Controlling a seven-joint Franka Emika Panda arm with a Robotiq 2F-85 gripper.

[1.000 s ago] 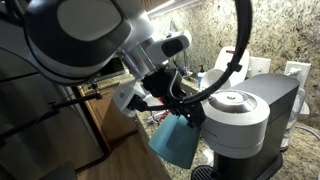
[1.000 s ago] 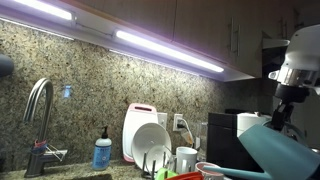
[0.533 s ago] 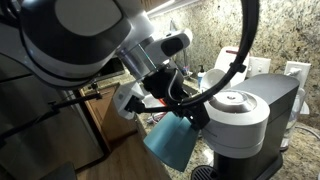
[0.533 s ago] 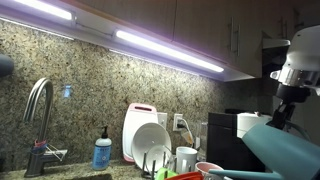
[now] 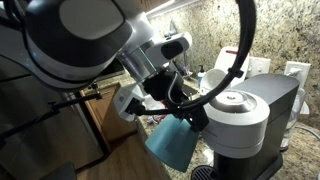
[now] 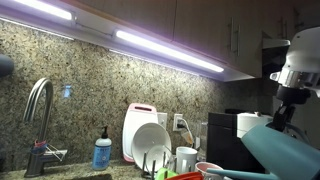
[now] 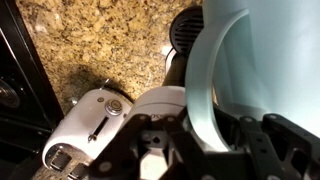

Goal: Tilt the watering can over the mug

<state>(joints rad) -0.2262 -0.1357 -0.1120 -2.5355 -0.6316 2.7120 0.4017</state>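
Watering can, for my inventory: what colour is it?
The watering can is teal-blue, clearest in an exterior view.

A speckled brown granite backsplash (image 6: 90, 85) covers the wall, brightly lit by two light strips (image 6: 170, 50) fixed beneath pale wooden upper cabinets (image 6: 195, 20). The wrist view shows the counter (image 7: 100, 45) in the same granite. Brown wooden panelling (image 5: 108, 122) stands beyond the counter's edge.

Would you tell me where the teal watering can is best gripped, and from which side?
Probably its thin upper wall, from above: the watering can is too wide and rounded to span, and the gripper pinches that edge, body hanging below.
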